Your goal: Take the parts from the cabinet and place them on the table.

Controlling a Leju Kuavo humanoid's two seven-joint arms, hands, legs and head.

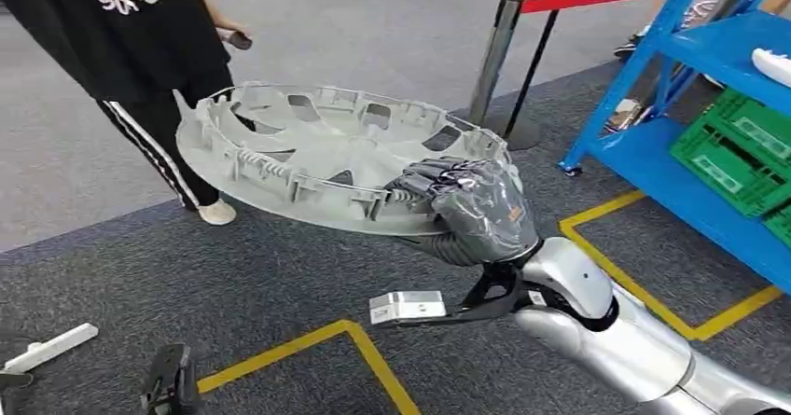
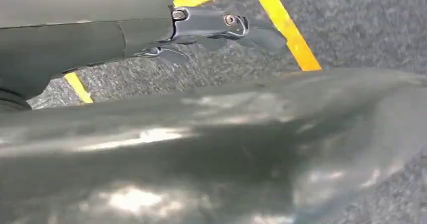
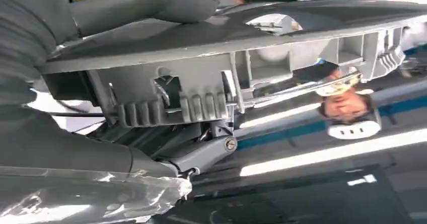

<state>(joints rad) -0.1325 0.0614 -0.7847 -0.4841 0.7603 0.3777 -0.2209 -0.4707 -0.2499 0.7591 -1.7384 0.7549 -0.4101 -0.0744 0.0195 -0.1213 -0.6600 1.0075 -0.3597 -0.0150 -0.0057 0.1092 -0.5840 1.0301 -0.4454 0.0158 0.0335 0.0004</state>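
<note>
A large grey wheel cover [image 1: 326,159] is held by the right hand [image 1: 471,205] at its near rim, in the air above the grey carpeted floor [image 1: 233,284]. The part is carried roughly level, slightly tilted, with its ribbed inner side facing up. The dark fingers [image 1: 431,177] are curled over the top of the rim, and the rest of the hand, wrapped in a clear film, is set beneath and behind it. In the right wrist view, the thick grey thumb [image 3: 151,2] is pressed against one face of the cover's edge, and the clip ribs of the rim [image 3: 201,105] lie against the fingers on the other face; the grasp is closed on the part.

The left hand [image 2: 216,27] is seen in the left wrist view above the carpet and the yellow floor tape [image 2: 284,27]. Its fingers are extended and slightly apart, and nothing is held in them.

A blue shelving rack [image 1: 672,154] with green crates [image 1: 742,154] is located to the right. A person in dark clothing [image 1: 140,33] is standing behind the cover.
</note>
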